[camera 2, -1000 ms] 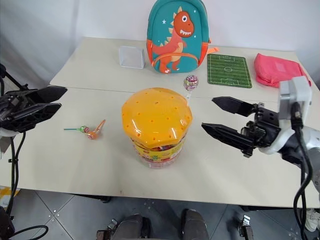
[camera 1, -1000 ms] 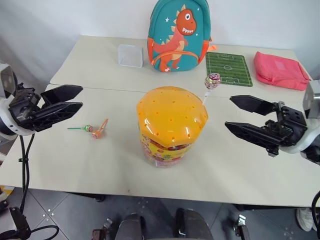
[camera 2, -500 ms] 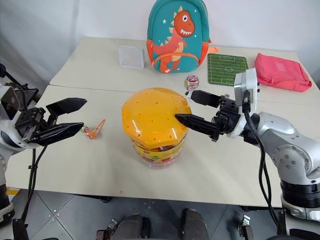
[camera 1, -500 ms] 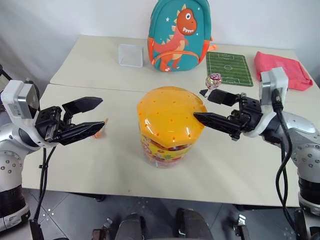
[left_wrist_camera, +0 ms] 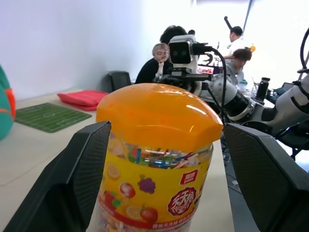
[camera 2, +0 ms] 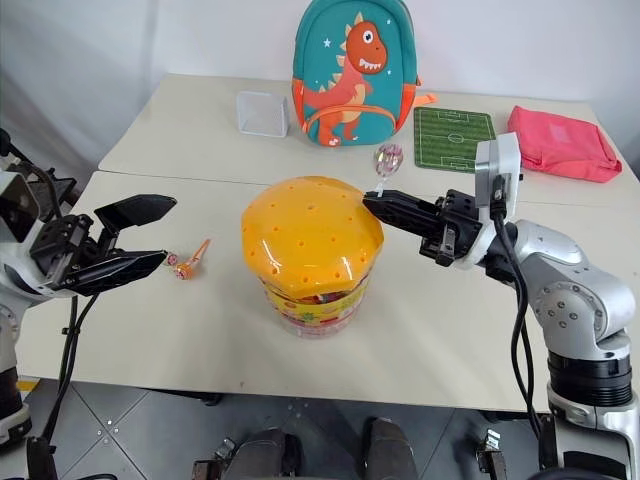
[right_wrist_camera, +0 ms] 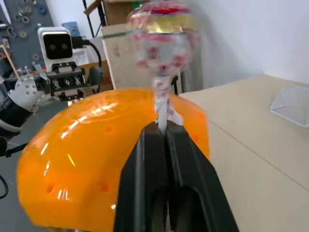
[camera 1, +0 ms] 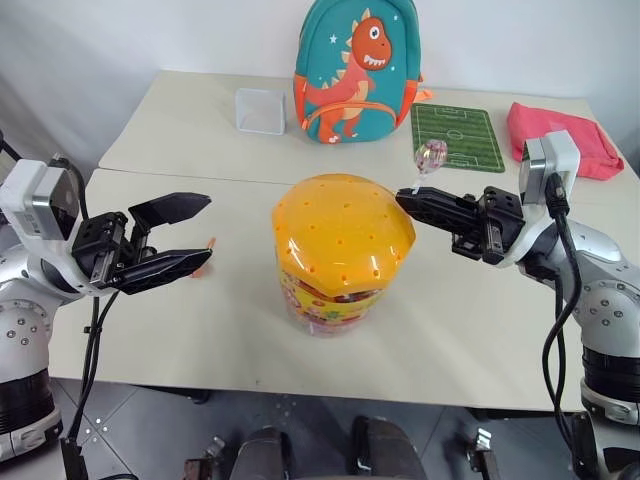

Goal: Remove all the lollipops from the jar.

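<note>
The right pincer [right_wrist_camera: 161,133] is closed on the thin white stick of the last lollipop [camera 1: 430,154], which stands in a hole at the far right edge of the orange lid of the jar [camera 1: 340,250]; the jar stands on the table [camera 1: 480,330], near its middle. The fingers hold the stick low, close to the lid, and the wrapped head is free above them. The left pincer [camera 1: 190,234] is wide open and holds nothing; in the left wrist view its two fingers are on both sides of the jar but they do not touch it. This is the main risk, I think: if the stick sits tight in its hole and the right arm pulls, the whole jar can lift or tip, because nothing keeps it down. A pull to the side and not along the stick can bend or break the stick. The grip is on a very thin thing, so the stick can also slip out between the fingers. The two other lollipops [camera 2: 185,263] lie already on the table left of the jar, close to the left pincer, which can push them if it goes lower.
</note>
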